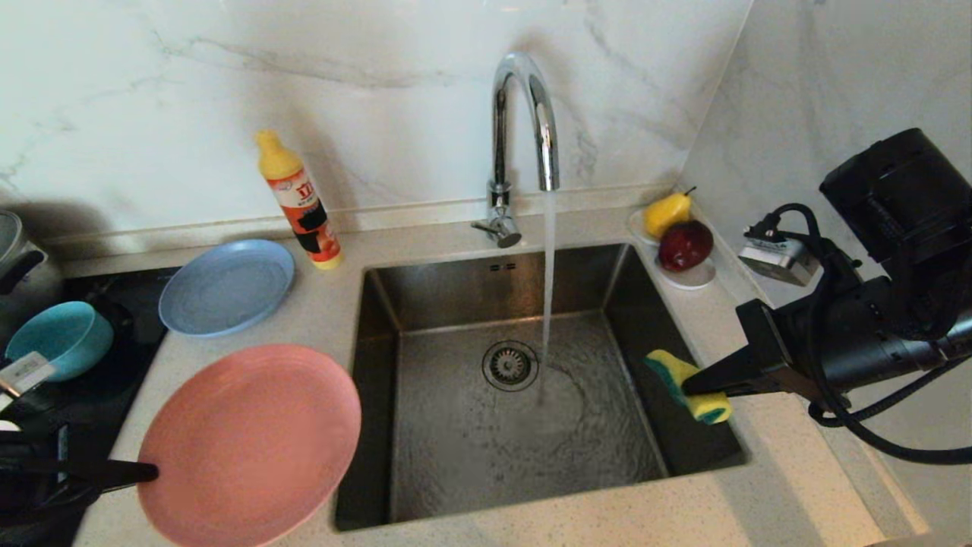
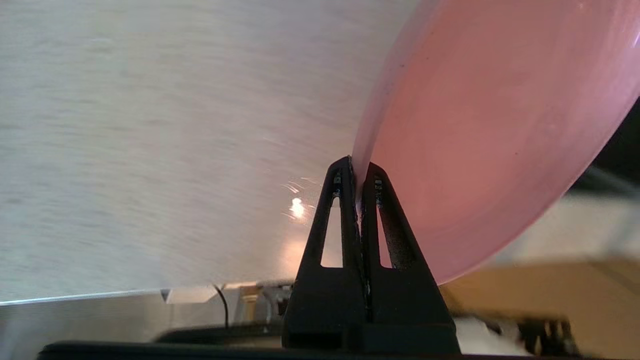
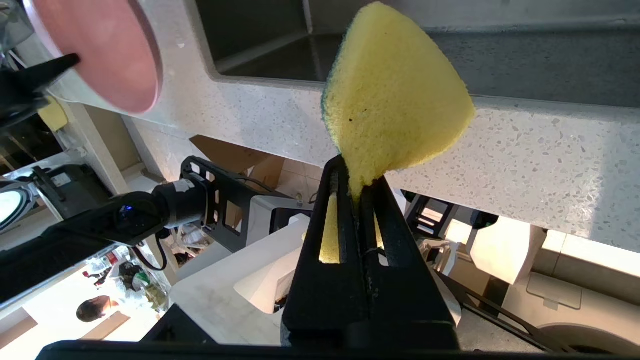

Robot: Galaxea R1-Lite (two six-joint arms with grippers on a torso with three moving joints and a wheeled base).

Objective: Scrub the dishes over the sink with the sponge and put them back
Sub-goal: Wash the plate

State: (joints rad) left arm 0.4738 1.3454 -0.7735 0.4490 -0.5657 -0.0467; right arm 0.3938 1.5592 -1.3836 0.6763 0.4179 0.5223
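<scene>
- Over the sink's (image 1: 395, 334) right rim, the right gripper (image 1: 687, 386) is clamped tight on the sponge (image 1: 687, 384), pinching its middle so the foam bulges out on both sides of the fingertips, green face toward the basin.
- Left of the sink, above the counter (image 1: 334, 296) and with its edge just reaching over the basin's left rim, the large pink plate (image 1: 250, 444) hangs from the left gripper (image 1: 148, 473), whose fingers are fully closed on a thin sliver of the plate's rim.
- Further left of the sink sit the blue plate (image 1: 226, 286) on the counter and the teal bowl (image 1: 61, 338) on the dark surface beyond it; neither is touched.
- Behind the sink, the faucet (image 1: 524, 121) runs a steady stream into the basin near the drain strainer (image 1: 509, 365); the detergent bottle (image 1: 300, 201) stands behind the sink's left corner, the small fruit dish (image 1: 687, 277) by its right back corner.
- Judged risks:
  - The plate is held by its very edge only, so its weight or a firm scrub could lever it out of the fingers and drop it.
  - Water on the plastic would make that narrow grip slicker.
  - The sponge, gripped around its middle, may fold or pull free under pressure.
  - Swinging the plate into the stream at an angle could splash water onto the counter.
</scene>
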